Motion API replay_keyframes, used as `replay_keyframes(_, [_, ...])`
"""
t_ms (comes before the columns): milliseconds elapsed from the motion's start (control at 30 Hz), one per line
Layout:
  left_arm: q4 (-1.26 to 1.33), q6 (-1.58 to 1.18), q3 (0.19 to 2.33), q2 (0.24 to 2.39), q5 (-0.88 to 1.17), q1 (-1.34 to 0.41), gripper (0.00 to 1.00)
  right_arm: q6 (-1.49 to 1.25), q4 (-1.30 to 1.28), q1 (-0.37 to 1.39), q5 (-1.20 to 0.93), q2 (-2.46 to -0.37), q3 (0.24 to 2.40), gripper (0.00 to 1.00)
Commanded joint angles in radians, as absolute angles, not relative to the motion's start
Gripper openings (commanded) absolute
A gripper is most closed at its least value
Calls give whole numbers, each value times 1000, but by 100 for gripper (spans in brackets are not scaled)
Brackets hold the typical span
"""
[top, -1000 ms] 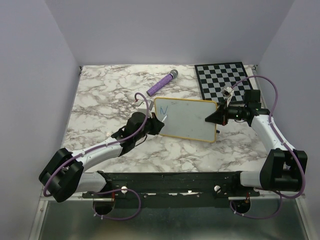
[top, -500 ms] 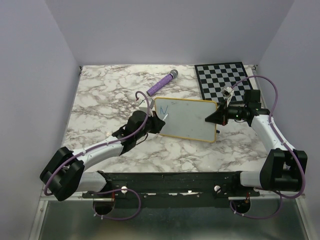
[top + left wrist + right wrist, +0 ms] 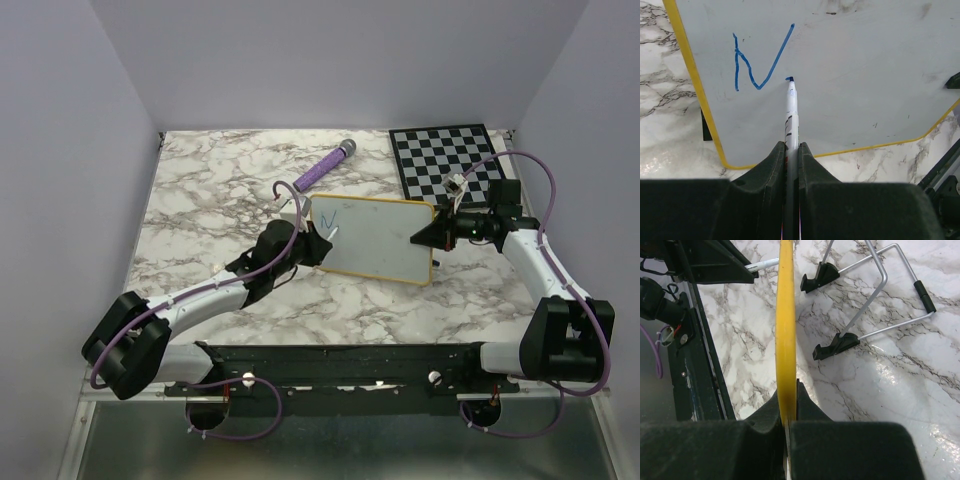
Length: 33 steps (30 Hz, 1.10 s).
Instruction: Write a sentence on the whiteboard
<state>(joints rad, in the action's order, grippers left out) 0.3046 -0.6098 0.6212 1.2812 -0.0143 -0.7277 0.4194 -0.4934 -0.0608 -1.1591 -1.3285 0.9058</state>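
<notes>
**A:** What can you read on the whiteboard (image 3: pixel 375 240)?

**B:** A single blue capital "N" (image 3: pixel 757 62), in thin strokes near the board's upper left corner. That and a short blue mark just right of it are all there is of the sentence. The rest of the white surface has only a few faint grey smudges.

**A:** Where does the board sit?

**B:** In the middle of the marble table (image 3: pixel 200 200), in front of the black-and-white checkered board (image 3: pixel 450 160) and near a purple microphone-shaped thing (image 3: pixel 325 167). Its frame is yellow, and a wire stand (image 3: pixel 880 290) with black feet rests on the marble just beside that edge.

**A:** And the left end effector (image 3: pixel 791 150)?

**B:** It is clamped on a white marker (image 3: pixel 791 115), fingers tight against the barrel. The blue tip points at the board just right of the "N", at the foot of its last stroke. I cannot tell whether it is touching the surface. There is some red and black print on the barrel, but it is too small to read.

**A:** The right end effector (image 3: pixel 787 395)?

**B:** It is pinched on the board's right edge — the yellow frame (seen edge-on from that wrist) runs straight up from between its fingers.
</notes>
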Motion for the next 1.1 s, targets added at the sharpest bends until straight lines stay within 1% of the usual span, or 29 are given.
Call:
replay_keyframes(0, [319, -597, 655, 1298, 25, -724, 0, 459, -515, -55, -1146, -1336, 913, 1])
replay_keyframes(733, [341, -611, 683, 1308, 37, -724, 0, 460, -517, -55, -1147, -1336, 914, 1])
replay_keyframes(1067, [313, -630, 664, 1285, -21, -690, 0, 460, -518, -55, -1149, -1335, 914, 1])
